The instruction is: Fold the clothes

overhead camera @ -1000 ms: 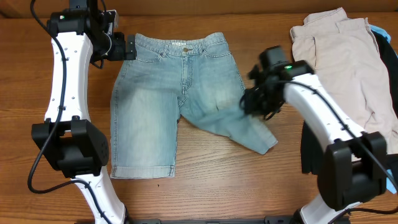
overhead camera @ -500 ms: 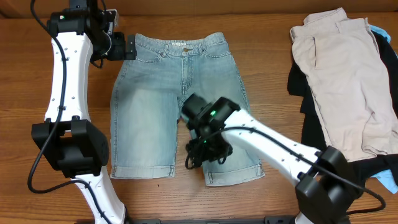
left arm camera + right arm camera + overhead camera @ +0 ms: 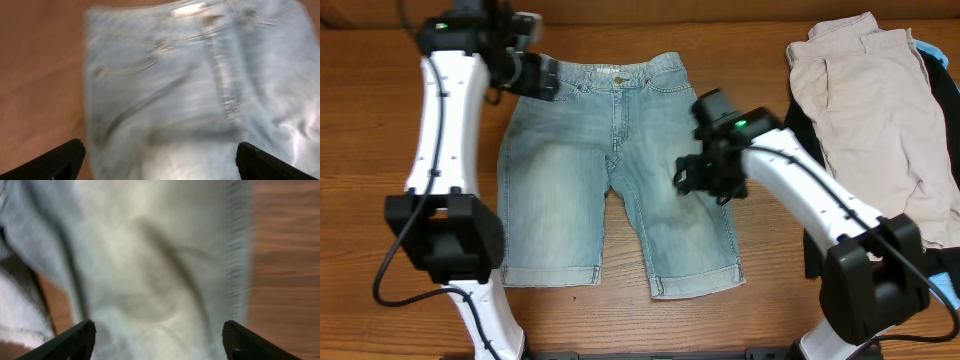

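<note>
Denim shorts (image 3: 610, 170) lie spread flat mid-table, front up. The waistband (image 3: 620, 72) is at the far edge and both hemmed legs run toward the near edge, slightly splayed.

- The beige garment (image 3: 865, 120) is heaped at the right, well apart from the shorts, with black cloth (image 3: 817, 240) and a sliver of bright blue (image 3: 932, 50) showing under it.
- Left gripper (image 3: 542, 78) sits at the waistband's left corner. In its wrist view the fingers (image 3: 62, 161) stand wide apart with nothing between them.
- Right gripper (image 3: 705, 180) hovers over the right leg. Its fingers (image 3: 75, 341) are also spread wide with bare denim below and no cloth pinched.
- Both wrist views are motion-blurred, so I cannot tell whether either tip brushes the fabric.

Judgement: the spreading looks done and the first fold, leg over leg, comes next.

- Work one side only, with one gripper on the waistband corner and the other on that leg's hem (image 3: 695, 283).
- Pinch through both layers, since a thin bite on stiff denim would likely slip.
- Lift the two ends together and low, then carry them across until the side seams meet.
- The right leg angles outward, so its hem needs a longer sweep or the edges will land askew.
</note>
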{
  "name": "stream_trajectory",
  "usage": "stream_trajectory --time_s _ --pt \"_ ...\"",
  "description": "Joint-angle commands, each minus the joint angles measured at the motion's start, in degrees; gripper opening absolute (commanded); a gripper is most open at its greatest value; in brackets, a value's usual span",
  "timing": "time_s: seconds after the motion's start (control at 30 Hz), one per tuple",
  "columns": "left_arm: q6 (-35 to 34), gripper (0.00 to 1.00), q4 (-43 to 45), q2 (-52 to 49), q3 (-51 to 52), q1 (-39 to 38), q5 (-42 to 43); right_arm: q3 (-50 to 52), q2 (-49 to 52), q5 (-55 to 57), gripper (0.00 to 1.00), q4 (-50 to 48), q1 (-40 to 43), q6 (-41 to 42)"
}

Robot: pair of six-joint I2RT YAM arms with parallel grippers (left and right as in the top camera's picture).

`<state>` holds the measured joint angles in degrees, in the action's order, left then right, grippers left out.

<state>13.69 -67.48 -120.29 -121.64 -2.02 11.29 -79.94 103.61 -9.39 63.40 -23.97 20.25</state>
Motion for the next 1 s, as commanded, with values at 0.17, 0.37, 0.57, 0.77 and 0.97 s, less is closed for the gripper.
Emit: stream_trajectory --time_s 0.17,0.37,0.57,0.77,0.97 --pt "10.1 1.00 4.2 -6.3 0.5 -14.5 -3.3 -1.5 -1.5 0.7 0.89 -2.3 12.3 -1.0" --pt "8.3 1.00 6.0 -13.5 0.5 -19.6 -5.7 -1.5 -1.5 0.9 0.93 -2.4 15.4 -2.7" --pt "4.6 1.00 7.9 -19.5 0.5 -20.5 -5.3 -1.5 -1.5 0.8 0.93 -2.7 15.4 -2.7" --pt "0.6 1.00 9.0 -22.3 0.5 -20.1 -6.7 -1.5 -1.5 0.8 0.93 -2.9 15.4 -2.7" --pt "-9.1 1.00 9.9 -23.7 0.5 -16.1 -11.5 -1.5 -1.5 0.8 0.93 -3.0 15.4 -2.7"
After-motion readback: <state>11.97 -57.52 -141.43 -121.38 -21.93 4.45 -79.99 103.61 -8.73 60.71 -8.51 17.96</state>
